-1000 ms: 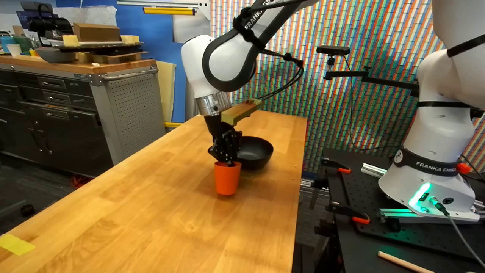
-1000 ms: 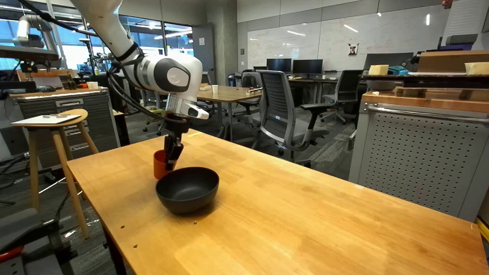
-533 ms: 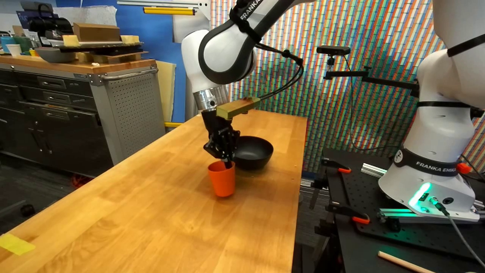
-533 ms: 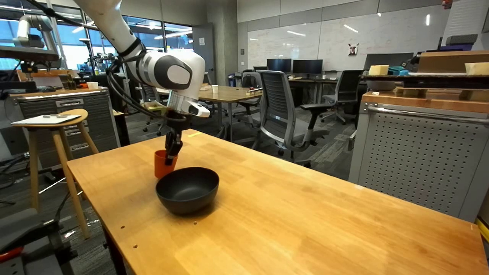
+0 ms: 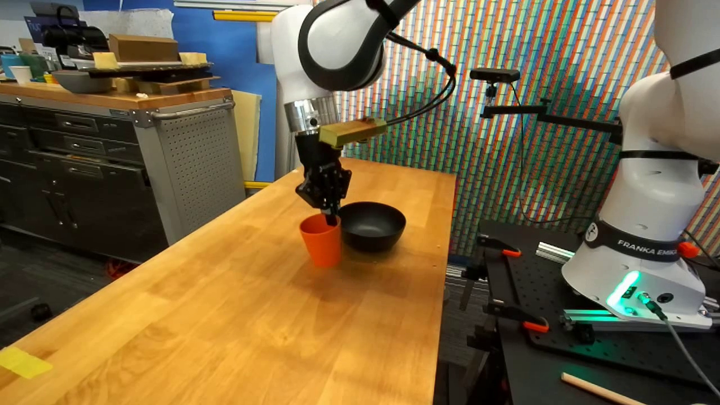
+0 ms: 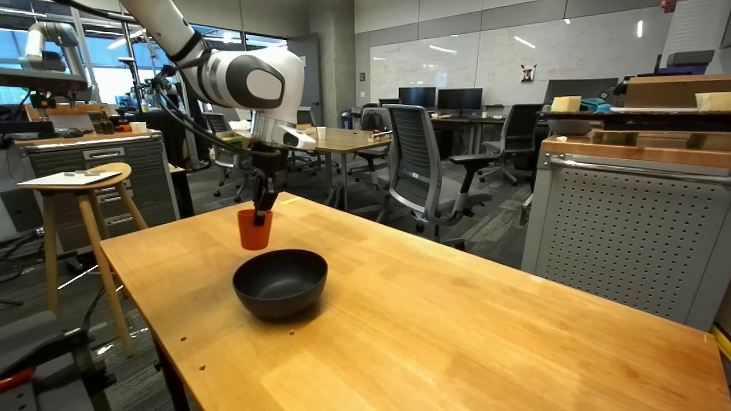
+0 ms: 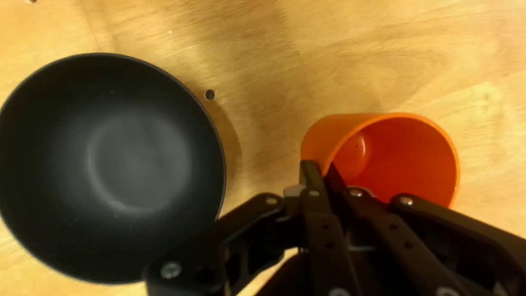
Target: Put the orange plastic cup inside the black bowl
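Observation:
The orange plastic cup (image 5: 322, 246) hangs slightly tilted above the table in both exterior views (image 6: 252, 233). My gripper (image 5: 331, 218) is shut on the cup's wall at the rim. In the wrist view the gripper (image 7: 323, 169) has one finger inside the cup (image 7: 398, 156) and one outside, with the cup's mouth facing the camera. The black bowl (image 5: 371, 242) stands upright on the table beside the cup. It also shows in an exterior view (image 6: 280, 302) in front of the cup, and at the left of the wrist view (image 7: 139, 160). Nothing lies in the bowl.
The wooden table (image 5: 242, 326) carries a strip of yellow tape (image 5: 24, 363) at its near left. The robot base (image 5: 635, 264) stands past the table's right edge. A grey cart (image 6: 622, 240) and an office chair (image 6: 422, 165) stand beyond the table.
My gripper has risen and lifted the cup off the table. The cup has tilted a little and shifted slightly left in an exterior view. The bowl has not moved.

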`<act>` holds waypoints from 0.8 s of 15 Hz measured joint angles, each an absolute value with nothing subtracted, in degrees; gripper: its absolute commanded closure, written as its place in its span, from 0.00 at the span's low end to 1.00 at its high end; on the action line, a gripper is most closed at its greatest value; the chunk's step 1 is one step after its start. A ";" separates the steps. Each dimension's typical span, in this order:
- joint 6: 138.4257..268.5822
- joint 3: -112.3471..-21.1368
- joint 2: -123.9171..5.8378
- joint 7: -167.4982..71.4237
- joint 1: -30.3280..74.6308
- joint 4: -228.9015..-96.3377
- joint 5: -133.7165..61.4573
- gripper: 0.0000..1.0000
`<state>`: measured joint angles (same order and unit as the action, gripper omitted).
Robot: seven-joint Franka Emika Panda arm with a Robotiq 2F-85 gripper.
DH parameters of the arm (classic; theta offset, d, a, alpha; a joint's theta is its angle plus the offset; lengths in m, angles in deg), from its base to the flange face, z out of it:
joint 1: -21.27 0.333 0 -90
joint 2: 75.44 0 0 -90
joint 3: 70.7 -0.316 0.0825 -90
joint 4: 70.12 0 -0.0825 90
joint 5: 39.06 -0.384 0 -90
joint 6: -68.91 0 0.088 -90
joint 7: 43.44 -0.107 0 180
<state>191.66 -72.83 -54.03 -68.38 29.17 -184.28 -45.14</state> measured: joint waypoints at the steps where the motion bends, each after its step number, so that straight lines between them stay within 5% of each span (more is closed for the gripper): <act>1: 191.58 -72.63 -56.02 -68.71 29.18 -184.59 -44.29 0.99; 12: 190.77 -67.51 -68.96 -79.69 24.91 -192.96 -34.60 0.99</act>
<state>190.77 -67.51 -68.96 -79.69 24.91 -192.96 -34.60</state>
